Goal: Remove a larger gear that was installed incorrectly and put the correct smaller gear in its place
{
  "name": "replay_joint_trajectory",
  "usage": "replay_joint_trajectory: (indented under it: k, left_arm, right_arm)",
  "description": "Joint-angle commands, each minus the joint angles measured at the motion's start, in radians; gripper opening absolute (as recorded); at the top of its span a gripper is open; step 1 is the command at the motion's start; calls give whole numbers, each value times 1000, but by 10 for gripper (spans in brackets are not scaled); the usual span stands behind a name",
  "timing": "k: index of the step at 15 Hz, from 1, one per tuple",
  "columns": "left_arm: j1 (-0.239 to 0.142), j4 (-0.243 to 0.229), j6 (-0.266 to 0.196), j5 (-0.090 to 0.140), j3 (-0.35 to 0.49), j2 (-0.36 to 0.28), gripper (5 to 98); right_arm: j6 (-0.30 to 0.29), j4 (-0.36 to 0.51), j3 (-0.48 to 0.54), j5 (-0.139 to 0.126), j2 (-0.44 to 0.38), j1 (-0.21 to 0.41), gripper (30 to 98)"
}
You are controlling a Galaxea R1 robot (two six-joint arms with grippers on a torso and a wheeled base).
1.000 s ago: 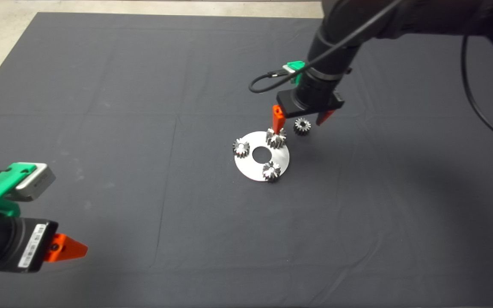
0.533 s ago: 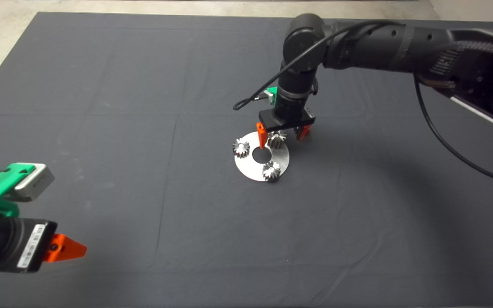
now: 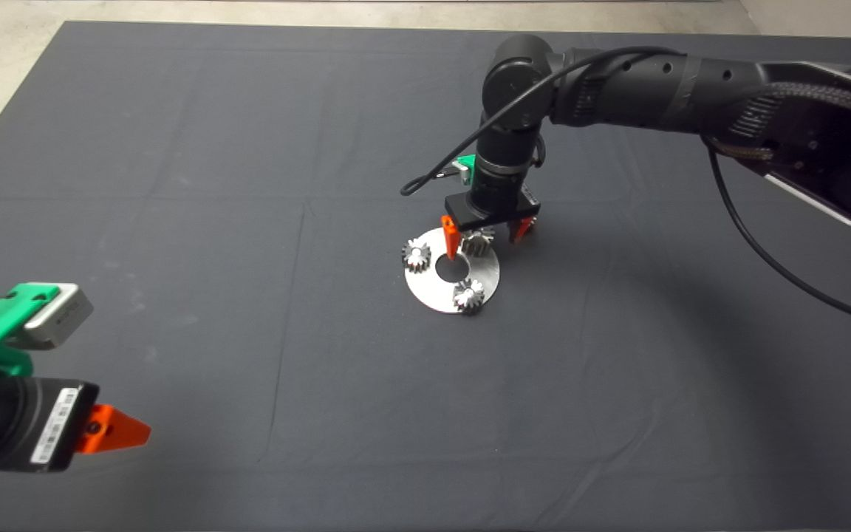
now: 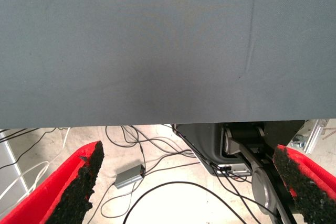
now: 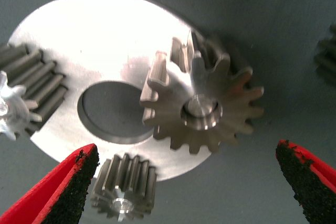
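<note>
**Right gripper straddling the larger gear, not gripped yet**

Step in hand: removing the wrong gear. Right gripper (image 3: 483, 235) is low over the round metal plate (image 3: 425, 292), fingers spread wide. The larger gear (image 5: 202, 106) sits between the two pads in the right wrist view, clear gap on both sides, no contact. It is on a pin at the plate's rim, slightly tilted by the look of it (one flank of teeth shows more than the other).

Two small gears are also on the plate: one (image 5: 123, 192) just beside one pad, the other (image 5: 23, 90) on the far side of the plate's centre hole from the larger gear. The smaller gear (image 5: 326, 59) for the swap seems to be the dark toothed edge on the mat past the larger gear, off the plate; in the head view the gripper hides it.

Next move, my read: drop slightly if needed, close on the larger gear's teeth, lift straight up off the pin. Risk: the pad near the small gear could nudge it while closing.

Left gripper (image 3: 111, 428) is parked at the mat's near edge, well away from the right one. Its fingers are spread, nothing between them.
</note>
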Motion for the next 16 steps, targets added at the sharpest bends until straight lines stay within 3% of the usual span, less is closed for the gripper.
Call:
replay_joint_trajectory:
  k: [1, 11, 12, 16]
  left_arm:
    - [-8, -13, -9, 57, 17, -3, 839]
    - [-7, -11, -9, 56, 14, 0, 839]
    - [-7, -11, -9, 56, 14, 0, 839]
    - [-7, -12, -9, 56, 16, 0, 839]
  right_arm:
    - [-11, -135, 2, -82, 9, 20, 887]
    - [-11, -164, 2, -80, 18, 9, 887]
    - [-11, -164, -3, -80, 18, 8, 928]
    - [-11, -164, 0, -80, 21, -15, 978]
